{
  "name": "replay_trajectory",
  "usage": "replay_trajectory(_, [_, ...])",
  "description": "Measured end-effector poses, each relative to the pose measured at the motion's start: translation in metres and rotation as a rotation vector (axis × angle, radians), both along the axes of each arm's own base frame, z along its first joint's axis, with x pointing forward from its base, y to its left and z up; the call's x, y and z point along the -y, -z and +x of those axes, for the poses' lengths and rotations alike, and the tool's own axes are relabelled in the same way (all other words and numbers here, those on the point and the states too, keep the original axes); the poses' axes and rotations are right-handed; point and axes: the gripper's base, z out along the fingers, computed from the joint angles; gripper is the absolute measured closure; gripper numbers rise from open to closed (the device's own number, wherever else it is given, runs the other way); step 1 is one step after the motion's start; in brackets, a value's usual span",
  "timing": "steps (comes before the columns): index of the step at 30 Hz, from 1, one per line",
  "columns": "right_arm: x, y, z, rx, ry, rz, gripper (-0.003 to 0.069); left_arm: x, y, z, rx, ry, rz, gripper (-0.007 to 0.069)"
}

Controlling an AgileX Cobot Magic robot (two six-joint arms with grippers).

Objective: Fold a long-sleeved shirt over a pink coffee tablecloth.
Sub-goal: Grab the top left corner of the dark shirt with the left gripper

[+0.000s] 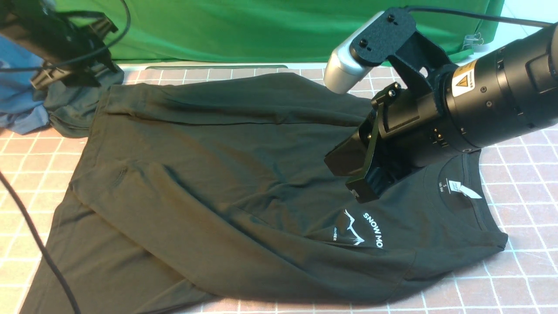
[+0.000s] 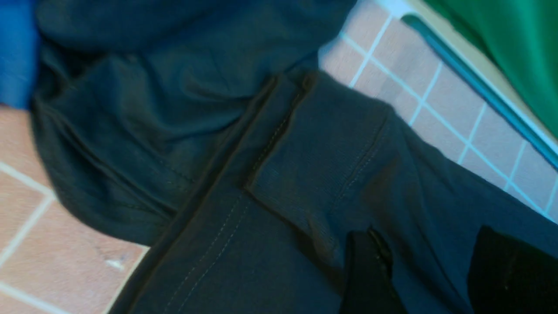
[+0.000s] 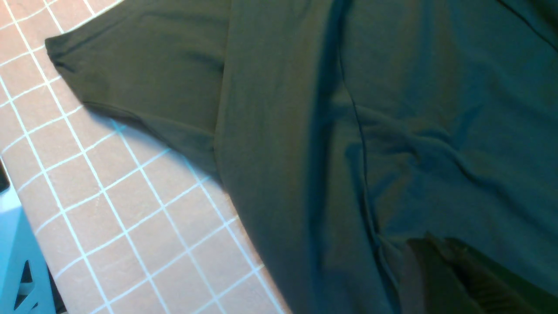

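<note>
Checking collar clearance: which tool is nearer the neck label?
Right. The right tool is over the chest, just beside the neck label; the left tool is at the far opposite corner of the shirt.

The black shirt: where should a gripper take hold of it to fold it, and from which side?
I'd grip the shirt at its near shoulder corner, coming in from the right over bare tablecloth: that corner lies flat and juts out, clear of the folded layers.
</note>
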Motion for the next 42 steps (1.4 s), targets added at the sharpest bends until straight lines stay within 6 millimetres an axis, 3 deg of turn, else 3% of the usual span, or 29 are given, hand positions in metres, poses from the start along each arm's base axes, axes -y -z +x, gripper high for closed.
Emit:
replay_trajectory(5, [-0.002, 0.006, 0.003, -0.020, 0.006, -0.007, 0.0589, -0.001, 0.024, 0.007, -0.039, -0.052, -0.048, 0.0283])
replay_trajectory(20, [-0.006, 0.013, 0.008, -0.038, 0.012, -0.018, 0.0589, -0.001, 0.060, 0.012, -0.119, -0.096, -0.094, 0.0283])
replay_trajectory(33, [-0.006, 0.013, 0.008, -0.039, 0.013, -0.017, 0.0589, -0.005, 0.063, 0.020, -0.033, -0.118, -0.068, 0.0290])
replay_trajectory(38, [-0.006, 0.013, 0.008, -0.040, 0.013, -0.018, 0.0589, -0.005, 0.072, 0.021, -0.053, -0.113, -0.069, 0.0367])
replay_trajectory(41, [-0.006, 0.013, 0.008, -0.040, 0.013, -0.018, 0.0585, -0.004, 0.076, 0.020, -0.072, -0.088, -0.073, 0.0484])
replay_trajectory(42, [-0.006, 0.013, 0.008, -0.040, 0.013, -0.018, 0.0585, -0.004, 0.076, 0.020, -0.071, -0.085, -0.071, 0.0491])
